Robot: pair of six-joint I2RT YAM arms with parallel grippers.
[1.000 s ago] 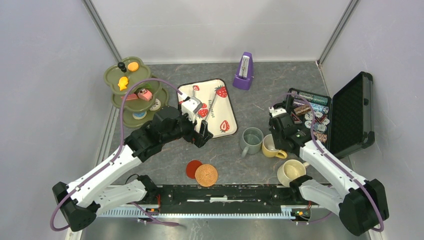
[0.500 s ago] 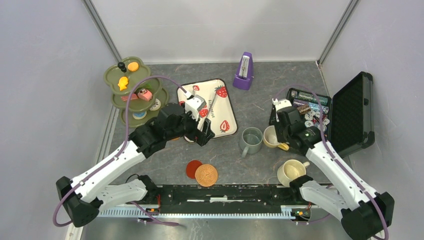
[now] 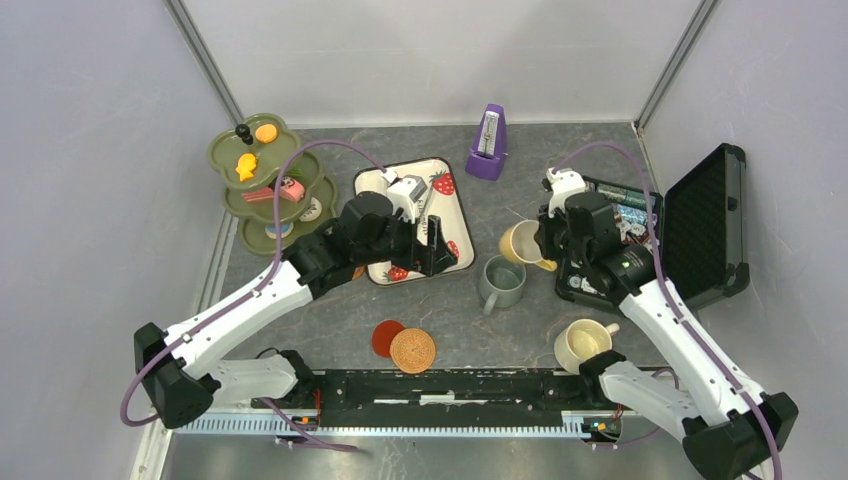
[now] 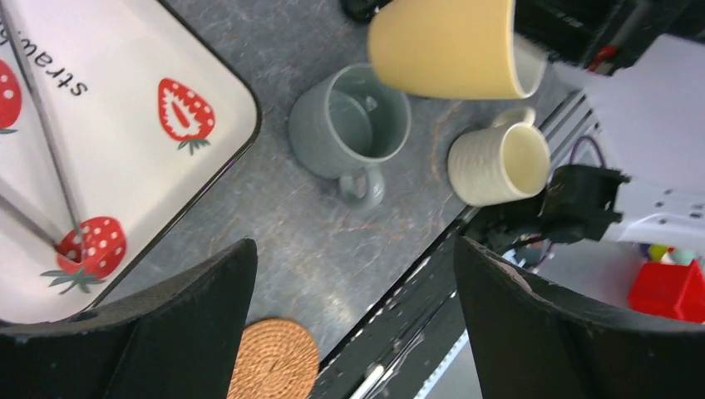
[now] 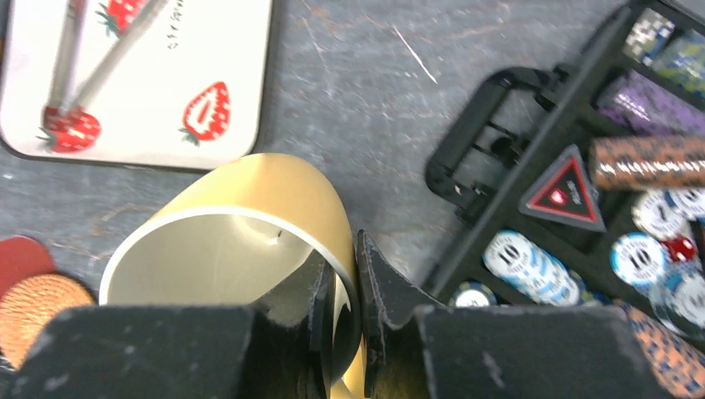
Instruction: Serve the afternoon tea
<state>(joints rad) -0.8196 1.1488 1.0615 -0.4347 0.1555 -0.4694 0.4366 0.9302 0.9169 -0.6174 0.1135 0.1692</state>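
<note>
Coasters: a red coaster (image 3: 386, 336) and a woven coaster (image 3: 412, 350) lie touching each other on the table, nearest to the arm bases, a little left of centre.
Cream mug (image 3: 582, 344): upright at the near right, well apart from the coasters.
Grey-green mug (image 3: 501, 280): upright and a little farther, just right of the tray's near corner.
Left gripper (image 4: 353, 274): released, its fingers spread wide with nothing between them, hovering over the near right part of the strawberry tray (image 3: 455, 225).
Right gripper (image 5: 356, 283): clenched on the wall of the yellow mug (image 5: 249, 208), one finger inside and one outside (the wrist view shows this best).
Yellow mug: raised off the table and tipped on its side, just beyond the grey-green mug, between the tray and the black case (image 3: 700, 225).
Black case: open at the far right, with round chips inside.
Tiered stand (image 3: 225, 150): olive green, at the far left; an orange pastry (image 3: 265, 132) and a yellow pastry (image 3: 245, 165) on the top tier, a pink pastry (image 3: 290, 188) on a lower one.
Metronome (image 3: 488, 143): purple, upright at the far edge near the centre.
</note>
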